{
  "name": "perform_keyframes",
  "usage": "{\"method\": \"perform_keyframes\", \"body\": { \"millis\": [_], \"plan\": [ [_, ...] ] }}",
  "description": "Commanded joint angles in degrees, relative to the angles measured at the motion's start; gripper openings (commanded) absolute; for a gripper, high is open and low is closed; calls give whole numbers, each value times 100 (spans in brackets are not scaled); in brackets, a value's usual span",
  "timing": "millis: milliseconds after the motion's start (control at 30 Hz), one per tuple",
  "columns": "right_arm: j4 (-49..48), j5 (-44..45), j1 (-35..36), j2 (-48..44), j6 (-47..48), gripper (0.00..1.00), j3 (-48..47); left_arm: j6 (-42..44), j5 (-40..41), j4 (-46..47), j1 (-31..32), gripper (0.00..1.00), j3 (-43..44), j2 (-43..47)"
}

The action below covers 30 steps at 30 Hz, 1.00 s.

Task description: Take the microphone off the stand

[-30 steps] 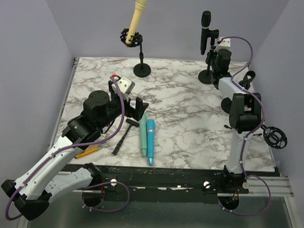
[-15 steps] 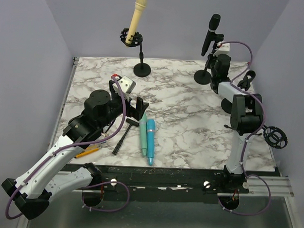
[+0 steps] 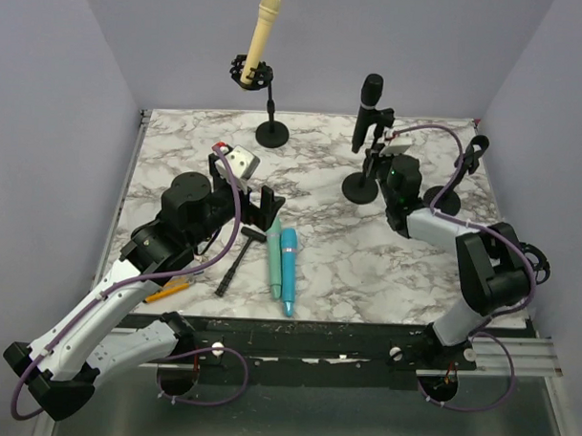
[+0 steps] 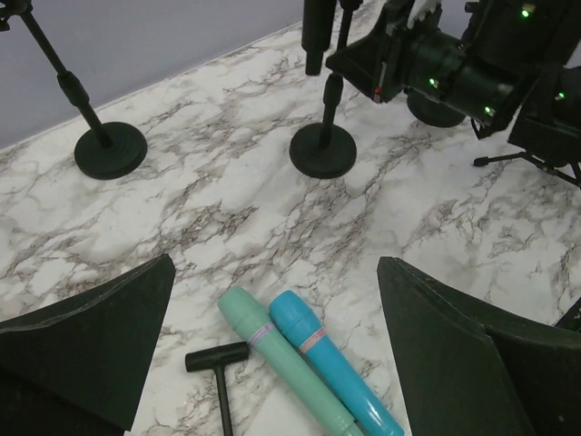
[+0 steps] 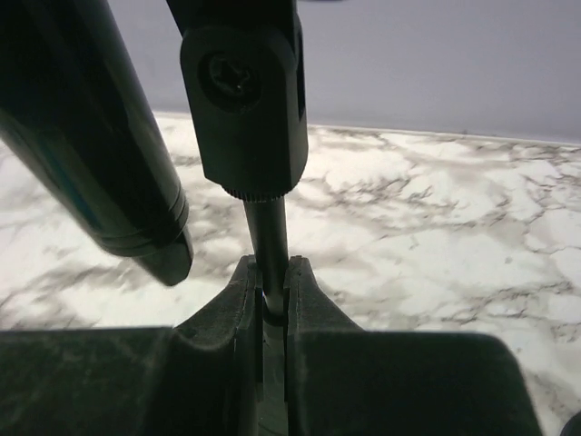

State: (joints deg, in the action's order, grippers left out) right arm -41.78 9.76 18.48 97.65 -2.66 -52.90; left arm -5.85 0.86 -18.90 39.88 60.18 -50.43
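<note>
Two smooth plastic tubes, one teal (image 3: 272, 258) and one blue (image 3: 287, 270), lie side by side on the marble table (image 3: 347, 249) next to one small black hammer (image 3: 234, 259), below the left claw (image 4: 274, 268), its fingers spread wide. Farther back, the right claw (image 5: 270, 272) pinches the thin metal stem of a round-based stand (image 3: 359, 189), and the one matte black microphone (image 3: 366, 111) is clipped just above its fingers. Farthest back, one cream microphone (image 3: 263, 26) sits tilted on another stand (image 3: 272, 133).
</note>
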Motion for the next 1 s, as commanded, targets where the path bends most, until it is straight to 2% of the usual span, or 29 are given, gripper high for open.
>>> {"method": "perform_keyframes", "body": {
  "millis": [0,133,333,733,833,967],
  "plan": [
    [443,321,617,-695,-165,1,1129,-92,17,131,29,98,-26,103],
    [495,827,1246,-1252,-66,1,1688,-118,19,154,27,98,-54,70],
    [600,1015,1723,-1671,-257,1,2097,-175,-47,168,25,98,-55,-43],
    [1350,1400,1824,-2515,-720,63,2102,-207,-84,380,35,98,-219,-130],
    [1756,1483,1826,-2824,-880,74,2014,-135,-85,454,30,98,-277,-142],
    [1967,1587,1821,-3396,-1060,86,2068,-160,-776,827,31,98,-489,5]
  ]
}}
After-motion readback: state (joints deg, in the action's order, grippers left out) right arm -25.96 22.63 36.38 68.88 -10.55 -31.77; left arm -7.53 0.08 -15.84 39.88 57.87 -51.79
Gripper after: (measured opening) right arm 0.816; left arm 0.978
